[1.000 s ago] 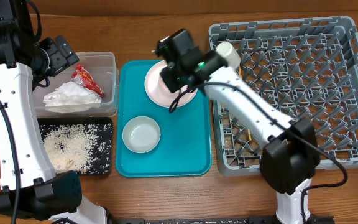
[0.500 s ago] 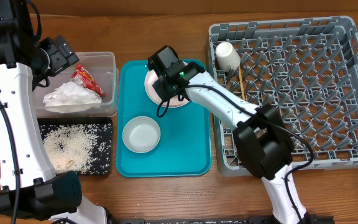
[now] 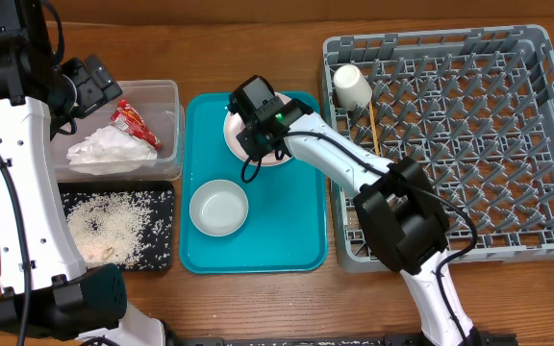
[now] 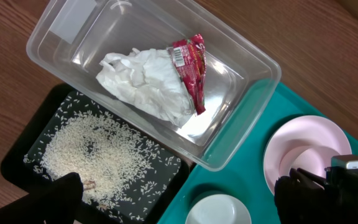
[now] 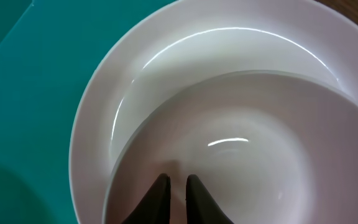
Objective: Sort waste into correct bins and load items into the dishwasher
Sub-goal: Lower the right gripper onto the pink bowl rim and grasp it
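The counter (image 3: 258,300) is brown wood with visible grain and a dull sheen. The teal tray (image 3: 296,221) is smooth plastic. The pink plate (image 5: 229,37) and white bowl (image 3: 219,208) are glossy, with bright highlights on their glaze. The tub (image 4: 241,124) is clear, shiny plastic. It holds a crumpled matt paper napkin (image 4: 145,90) and a shiny red wrapper (image 4: 191,68). The black tray (image 4: 18,163) looks matt under dull white rice (image 4: 98,155). The rack (image 3: 431,37) is matt grey plastic, and the chopsticks (image 3: 372,125) in it are bare wood.

One pink plate (image 4: 328,134), one white bowl (image 3: 219,208) (image 5: 260,155), one cup (image 3: 352,86), one chopstick pair (image 3: 373,130), one napkin (image 4: 145,84), one wrapper (image 4: 191,68), one rack (image 3: 537,192).
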Controlling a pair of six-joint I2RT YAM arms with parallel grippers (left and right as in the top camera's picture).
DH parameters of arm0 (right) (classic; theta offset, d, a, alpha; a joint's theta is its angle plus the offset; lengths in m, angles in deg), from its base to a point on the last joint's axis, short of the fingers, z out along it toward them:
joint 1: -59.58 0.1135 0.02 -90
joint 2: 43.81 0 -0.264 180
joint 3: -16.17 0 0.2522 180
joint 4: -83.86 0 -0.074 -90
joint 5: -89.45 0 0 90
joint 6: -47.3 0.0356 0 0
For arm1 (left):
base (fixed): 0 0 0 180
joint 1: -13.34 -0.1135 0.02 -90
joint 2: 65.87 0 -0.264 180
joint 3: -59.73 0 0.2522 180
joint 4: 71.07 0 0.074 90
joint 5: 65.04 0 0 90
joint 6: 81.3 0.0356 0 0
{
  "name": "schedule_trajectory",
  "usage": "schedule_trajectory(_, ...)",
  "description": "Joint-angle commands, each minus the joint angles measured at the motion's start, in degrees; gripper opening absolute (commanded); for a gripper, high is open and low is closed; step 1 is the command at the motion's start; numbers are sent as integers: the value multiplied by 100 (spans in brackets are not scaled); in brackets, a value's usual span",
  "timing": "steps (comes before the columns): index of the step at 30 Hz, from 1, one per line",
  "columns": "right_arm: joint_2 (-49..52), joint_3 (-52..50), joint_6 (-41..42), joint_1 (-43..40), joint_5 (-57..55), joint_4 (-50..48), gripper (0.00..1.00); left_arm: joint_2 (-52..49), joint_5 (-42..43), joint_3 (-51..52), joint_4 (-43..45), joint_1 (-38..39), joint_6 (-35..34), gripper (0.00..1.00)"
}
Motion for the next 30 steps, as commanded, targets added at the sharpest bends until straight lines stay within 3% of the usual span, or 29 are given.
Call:
schedule_trajectory(1,-560,63,26,-20,59,-42,12,61,24,-31,7,0,46,100)
schedule_trajectory(12,-798,-31,173,7,804,326,13,61,24,-31,7,2,46,100)
schedule_trajectory(16,-798,-293,170,7,800,170,19,61,24,-31,7,0,46,100)
schedule_trajectory(30,-796,-831,146,7,796,-424,22,61,24,-31,7,0,46,100)
